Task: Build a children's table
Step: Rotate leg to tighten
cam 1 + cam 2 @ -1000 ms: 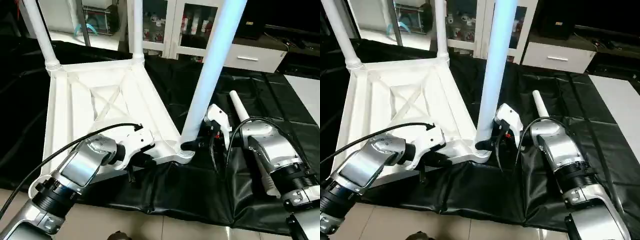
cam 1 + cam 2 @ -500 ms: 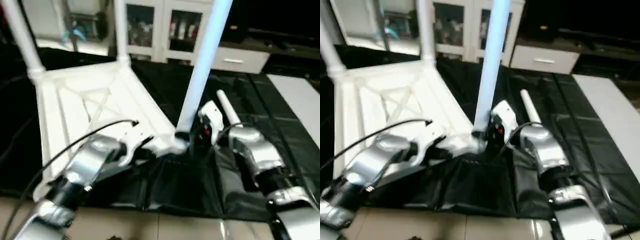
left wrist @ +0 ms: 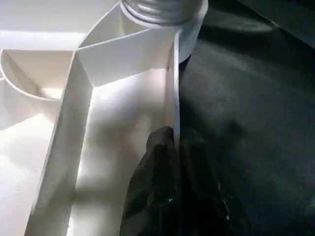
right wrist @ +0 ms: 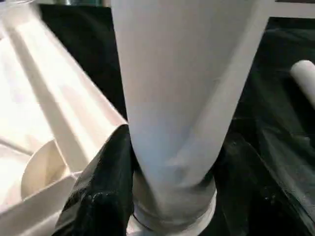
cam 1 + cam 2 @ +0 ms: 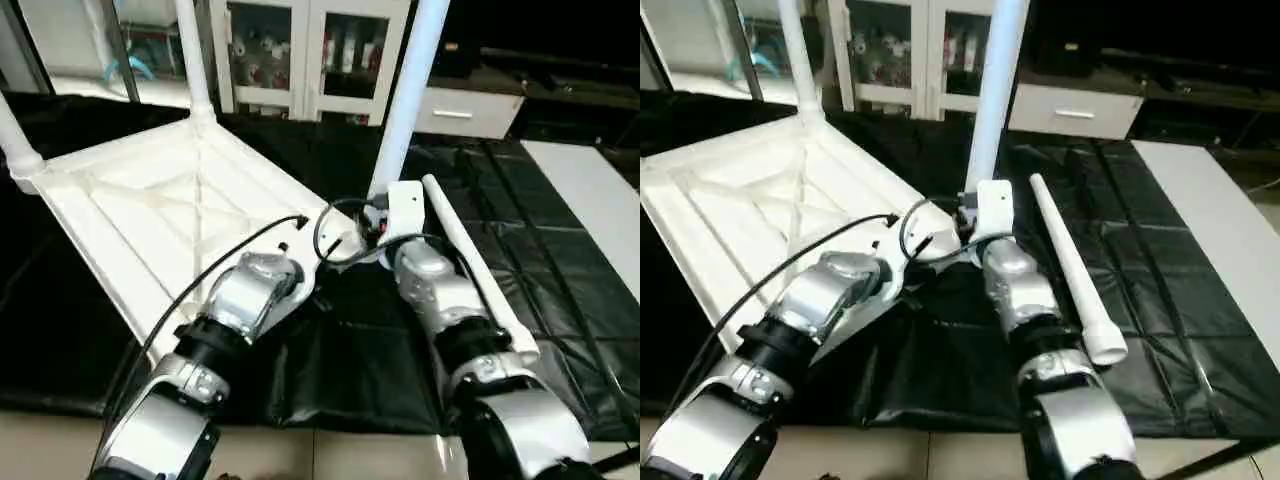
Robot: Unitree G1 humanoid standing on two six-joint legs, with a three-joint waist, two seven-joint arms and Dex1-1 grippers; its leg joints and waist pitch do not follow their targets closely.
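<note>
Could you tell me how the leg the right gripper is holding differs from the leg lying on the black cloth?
The held leg stands upright, its base in the tabletop's near corner socket; the loose leg lies flat on the black cloth, joined to nothing. The right gripper is closed around the held leg near its base, while nothing touches the loose leg. Both are long white tubes.

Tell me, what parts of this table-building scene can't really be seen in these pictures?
- Tops of the three standing legs: cut off by the upper edge in both eye views.
- Near corner of the table top: hidden behind the left arm.
- Cabinet contents: too small.
</note>
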